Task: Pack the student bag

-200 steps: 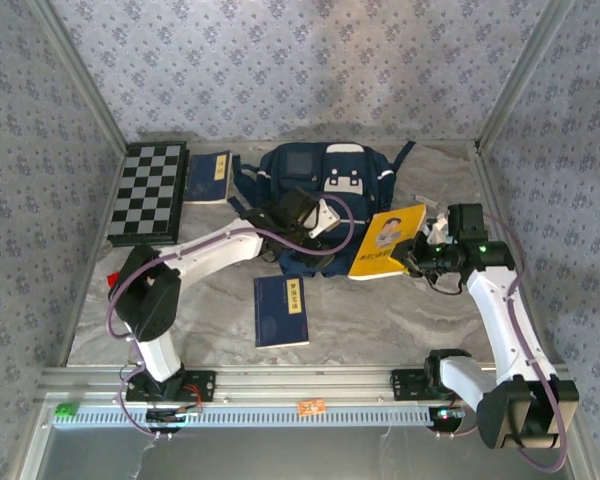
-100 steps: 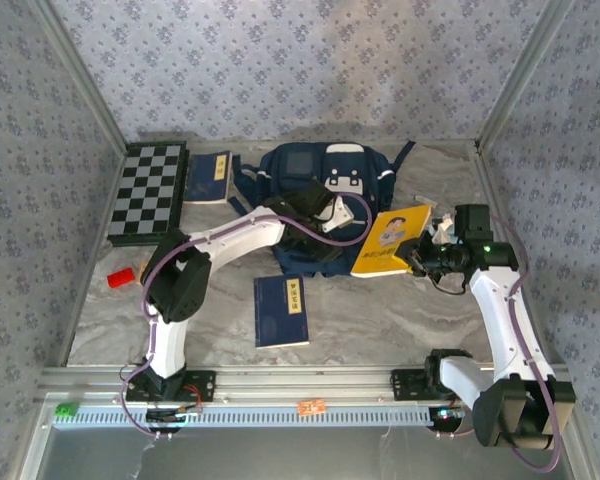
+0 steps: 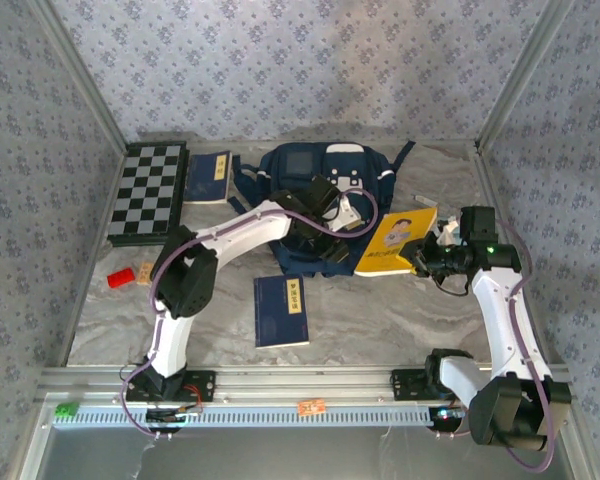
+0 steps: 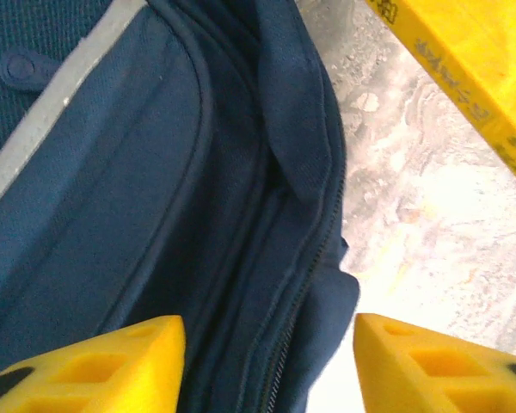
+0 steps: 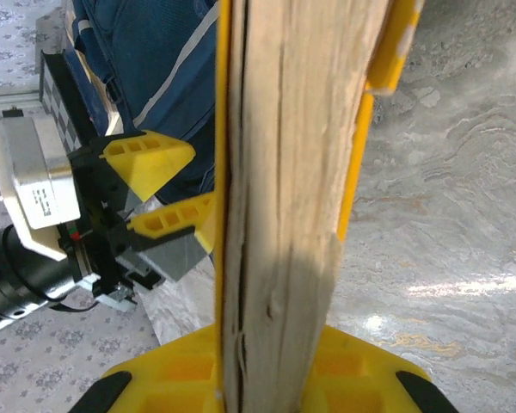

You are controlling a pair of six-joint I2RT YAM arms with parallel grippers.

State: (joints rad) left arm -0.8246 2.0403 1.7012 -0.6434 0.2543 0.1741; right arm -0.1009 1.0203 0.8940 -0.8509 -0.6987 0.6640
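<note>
The navy student bag [image 3: 315, 175] lies at the back middle of the table, front pockets up. My left gripper [image 3: 348, 213] hovers over its right edge, open, and in the left wrist view its yellow fingertips [image 4: 95, 361] straddle the bag's zipper seam [image 4: 301, 284] without touching it. My right gripper [image 3: 432, 252] is shut on a yellow book [image 3: 398, 242], holding it tilted just right of the bag. In the right wrist view the yellow book's page edge [image 5: 284, 198] stands upright between the jaws, with the left gripper [image 5: 159, 185] and the bag [image 5: 155, 60] beyond it.
A blue book [image 3: 282, 310] lies flat in front of the bag. A second blue book [image 3: 210, 177] and a chessboard [image 3: 150, 192] sit at the back left. A small red object [image 3: 120, 277] rests by the left wall. Marble tabletop [image 3: 380, 320] lies between the arms.
The left gripper has moved slightly right over the bag. The right gripper has shifted the yellow book slightly right.
</note>
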